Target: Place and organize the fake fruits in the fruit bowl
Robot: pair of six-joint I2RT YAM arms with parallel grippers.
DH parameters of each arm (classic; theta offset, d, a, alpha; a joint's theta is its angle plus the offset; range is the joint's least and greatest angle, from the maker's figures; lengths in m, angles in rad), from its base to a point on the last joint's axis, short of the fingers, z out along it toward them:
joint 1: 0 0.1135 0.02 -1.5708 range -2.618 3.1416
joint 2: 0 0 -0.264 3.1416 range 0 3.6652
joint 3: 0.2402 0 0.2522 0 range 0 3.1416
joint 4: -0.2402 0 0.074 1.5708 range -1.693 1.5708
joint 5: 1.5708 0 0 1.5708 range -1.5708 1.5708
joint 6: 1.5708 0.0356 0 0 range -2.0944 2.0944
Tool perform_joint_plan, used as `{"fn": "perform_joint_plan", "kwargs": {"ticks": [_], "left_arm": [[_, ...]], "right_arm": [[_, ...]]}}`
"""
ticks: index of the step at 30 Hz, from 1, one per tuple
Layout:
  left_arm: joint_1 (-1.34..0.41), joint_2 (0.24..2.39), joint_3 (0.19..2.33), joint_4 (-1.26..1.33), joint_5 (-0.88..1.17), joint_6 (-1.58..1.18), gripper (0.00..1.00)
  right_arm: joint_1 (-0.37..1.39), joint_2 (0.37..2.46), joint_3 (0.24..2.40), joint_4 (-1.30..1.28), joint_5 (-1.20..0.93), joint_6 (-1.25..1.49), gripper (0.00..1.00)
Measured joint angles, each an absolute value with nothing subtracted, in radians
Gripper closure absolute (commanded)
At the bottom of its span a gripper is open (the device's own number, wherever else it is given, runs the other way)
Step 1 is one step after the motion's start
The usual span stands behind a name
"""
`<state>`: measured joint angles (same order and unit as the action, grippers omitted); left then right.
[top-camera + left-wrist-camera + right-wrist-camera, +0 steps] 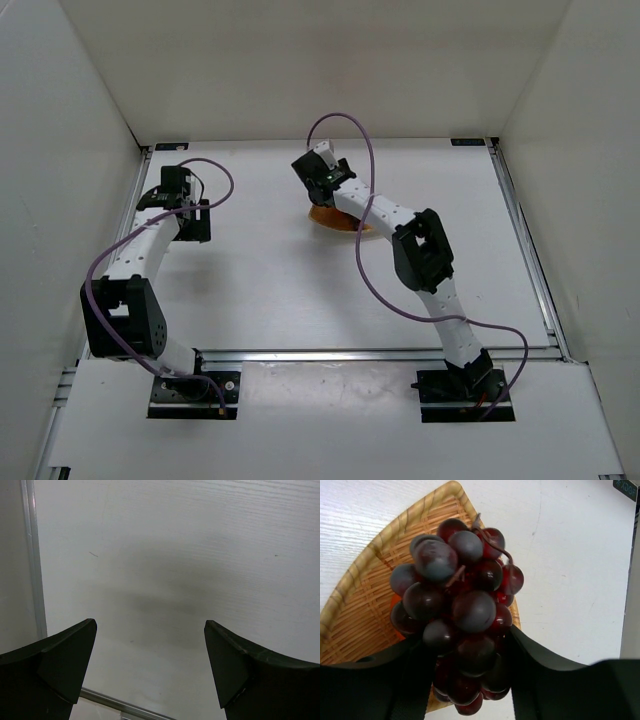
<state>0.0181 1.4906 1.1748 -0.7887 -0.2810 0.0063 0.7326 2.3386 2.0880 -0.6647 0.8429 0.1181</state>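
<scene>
The grape bunch (460,595) sits between the right gripper's (467,650) fingers, both sides against it, over a corner of the fruit bowl (395,527). I cannot tell whether it's clamped or loose. My left gripper (150,630) gapes wide over the desk (175,555), well apart from the bowl.

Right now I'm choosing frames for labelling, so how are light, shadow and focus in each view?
Top view: bright, even light, soft shadows; the bowl mostly hidden under the right arm. Left wrist view: a faint grey shadow on the table; the open left claw dark, soft-edged. Right wrist view: grapes fairly sharp with dull highlights; the right claw nearly black beside them; table glaring white.
</scene>
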Motion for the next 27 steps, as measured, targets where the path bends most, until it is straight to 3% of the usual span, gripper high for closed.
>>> {"fn": "perform_joint_plan", "kwargs": {"ticks": [1,5,14,22,27], "left_arm": [[0.019,1.49,1.174,-0.789,-0.281,0.006,0.0],[0.019,1.491,1.173,-0.789,-0.281,0.006,0.0],[0.019,1.491,1.173,-0.793,-0.281,0.006,0.0],[0.025,1.491,1.173,-0.793,-0.281,0.006,0.0],[0.03,1.491,1.173,-0.793,-0.281,0.006,0.0]], "right_arm": [[0.731,2.332,2.066,-0.654,0.847,0.121,0.19],[0.722,2.284,2.015,-0.65,0.86,0.131,0.0],[0.71,2.11,1.92,-0.697,0.814,0.22,0.0],[0.68,1.602,1.7,-0.677,0.664,0.345,0.0],[0.48,1.297,1.414,-0.646,0.489,0.463,0.0]]}}
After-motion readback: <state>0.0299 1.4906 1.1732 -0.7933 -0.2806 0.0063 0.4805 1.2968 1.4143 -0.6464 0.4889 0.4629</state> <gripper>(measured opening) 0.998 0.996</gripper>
